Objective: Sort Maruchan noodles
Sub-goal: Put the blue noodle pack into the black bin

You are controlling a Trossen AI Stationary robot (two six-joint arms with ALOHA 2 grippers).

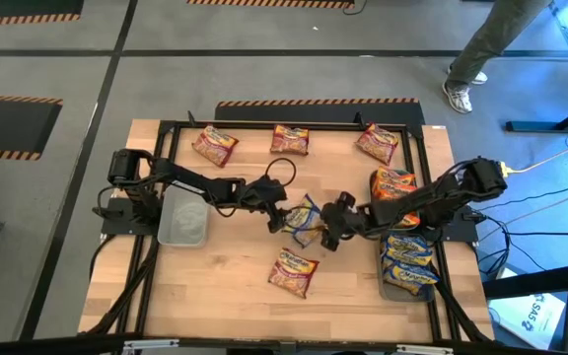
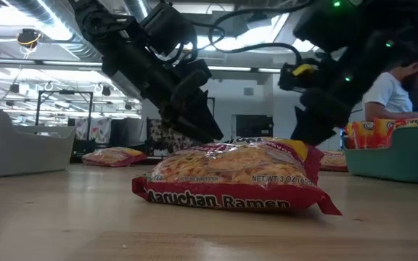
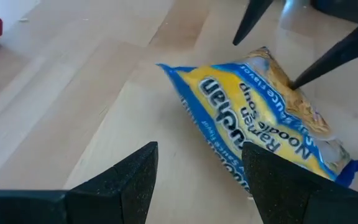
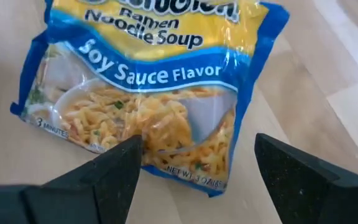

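The left pincer (image 1: 280, 218) hangs over the middle of the counter (image 1: 225, 286), its fingers spread and empty, just left of the blue-and-yellow packet (image 1: 307, 221); the right pincer (image 1: 331, 229) stands open and empty too, just right of that same packet, so both crowd one target; the likeliest trouble, as I judge it, is the two arms meeting over it, or one nudging the packet away as the other closes.

The packet is a flat, crinkly film pillow lying loose on smooth pale wood; a closing finger could push it along the boards rather than catch it; pinching only a sealed edge might let the slick film slip out, while squeezing hard would probably crack the brittle noodle block inside.

Going left to right: a grey tray (image 1: 182, 219) sits at the left, shallow and rounded, seemingly bare; three maroon-and-yellow packets (image 1: 215, 145) lie well apart along the far edge; another one (image 1: 293, 272) lies nearer the front, puffy and glossy in the low view; at the right, a teal tray (image 1: 389, 286) holds orange-red packets, and blue-and-yellow packets stack nearer the front; a careless swing there could knock those piles.
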